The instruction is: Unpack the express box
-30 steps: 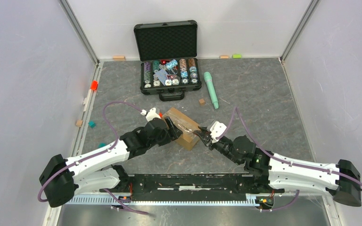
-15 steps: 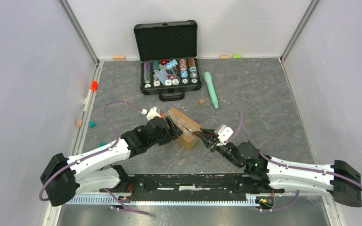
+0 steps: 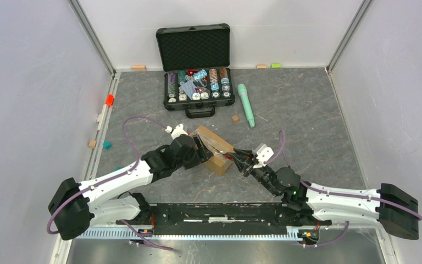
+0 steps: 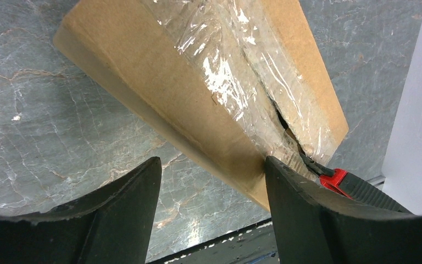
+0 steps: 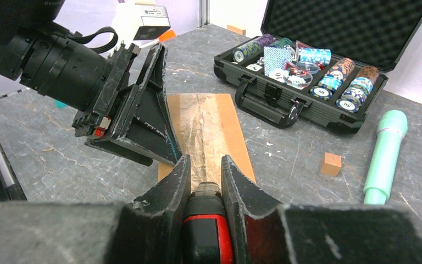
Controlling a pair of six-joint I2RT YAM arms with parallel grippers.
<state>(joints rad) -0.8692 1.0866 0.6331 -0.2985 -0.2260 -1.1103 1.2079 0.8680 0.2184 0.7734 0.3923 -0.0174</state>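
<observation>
The express box [image 3: 215, 146], a brown carton with glossy tape along its top seam, lies mid-table; it also shows in the left wrist view [image 4: 198, 82] and the right wrist view [image 5: 209, 124]. My left gripper [image 3: 200, 149] is open at the box's left side, with one finger [image 4: 307, 209] against the box's long side wall. My right gripper [image 3: 238, 159] is shut on a red-and-black utility knife [image 5: 207, 220]. The knife's tip sits at the near end of the taped seam, where the tape is split [image 4: 286, 124].
An open black case of poker chips [image 3: 199, 93] stands at the back. A green microphone [image 3: 246, 104] and a small wooden cube [image 3: 234, 118] lie right of it. An orange block [image 3: 109, 99] and a teal block [image 3: 106, 145] sit near the left wall.
My right gripper has turned a little, and its wrist has shifted slightly right, with the knife tip still at the box's near end. My left gripper has hardly moved.
</observation>
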